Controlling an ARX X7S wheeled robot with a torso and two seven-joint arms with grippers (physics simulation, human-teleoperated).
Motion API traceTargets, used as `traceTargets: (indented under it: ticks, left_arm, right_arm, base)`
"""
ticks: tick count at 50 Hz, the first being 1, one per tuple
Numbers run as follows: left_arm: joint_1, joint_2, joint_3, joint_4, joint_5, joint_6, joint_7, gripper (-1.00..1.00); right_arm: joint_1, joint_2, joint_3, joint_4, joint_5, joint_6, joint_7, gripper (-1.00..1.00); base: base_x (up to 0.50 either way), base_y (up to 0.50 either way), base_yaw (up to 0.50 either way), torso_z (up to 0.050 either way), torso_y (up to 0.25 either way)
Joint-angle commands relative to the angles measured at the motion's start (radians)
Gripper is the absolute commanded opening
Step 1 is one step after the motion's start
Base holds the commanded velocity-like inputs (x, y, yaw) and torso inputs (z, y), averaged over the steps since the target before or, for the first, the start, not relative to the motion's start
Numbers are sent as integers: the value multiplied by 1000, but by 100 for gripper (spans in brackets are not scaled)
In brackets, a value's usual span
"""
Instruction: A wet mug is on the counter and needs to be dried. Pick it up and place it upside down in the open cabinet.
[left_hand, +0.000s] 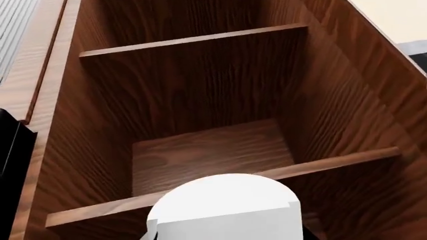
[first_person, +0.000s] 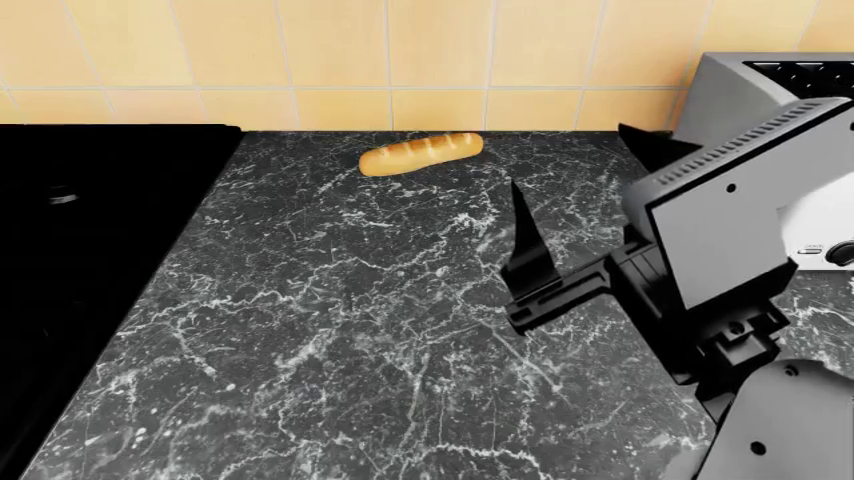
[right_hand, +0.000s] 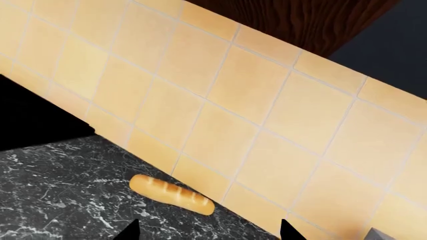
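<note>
The white mug (left_hand: 227, 207) fills the near edge of the left wrist view, hanging in front of the open wooden cabinet (left_hand: 347, 100), over the front edge of a shelf board (left_hand: 200, 197). My left gripper's fingers are hidden behind the mug, which sits between them. I cannot tell which way up the mug is. The left gripper is out of the head view. My right gripper (first_person: 571, 165) is open and empty above the dark marble counter (first_person: 347, 330), its black fingertips (right_hand: 132, 231) set wide apart.
A bread roll (first_person: 420, 153) lies at the counter's back by the tiled wall; it also shows in the right wrist view (right_hand: 171, 194). The black stovetop (first_person: 80, 250) lies at the left. The white toaster (first_person: 767, 85) stands at the back right. Another cabinet shelf (left_hand: 193, 42) sits deeper in.
</note>
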Motion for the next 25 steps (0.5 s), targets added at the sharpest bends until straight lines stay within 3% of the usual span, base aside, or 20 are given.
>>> traceTargets:
  ticks: [1, 6, 11, 17, 25]
  left_arm:
    - [-71, 86, -217, -237, 213, 56, 68, -100]
    - [-71, 104, -358, -288, 327, 52, 75, -100]
    - [-71, 116, -389, -314, 366, 2, 61, -100]
    - [-71, 128, -318, -336, 326, -126, 57, -100]
    - [-71, 129, -167, -405, 191, -156, 15, -100]
  right_arm:
    - [-32, -4, 26, -4, 25, -35, 14, 100]
    - [-39, -3, 21, -11, 18, -34, 14, 100]
    - [-50, -4, 19, -16, 14, -38, 18, 100]
    - [-83, -8, 42, -22, 38, -67, 37, 100]
    - [-130, -12, 71, -44, 59, -100, 55, 100]
  base:
    - [0, 0, 0, 0, 0]
    - [0, 0, 0, 0, 2]
    - [0, 0, 0, 0, 0]
    - [0, 0, 0, 0, 0]
    - [0, 0, 0, 0, 0]
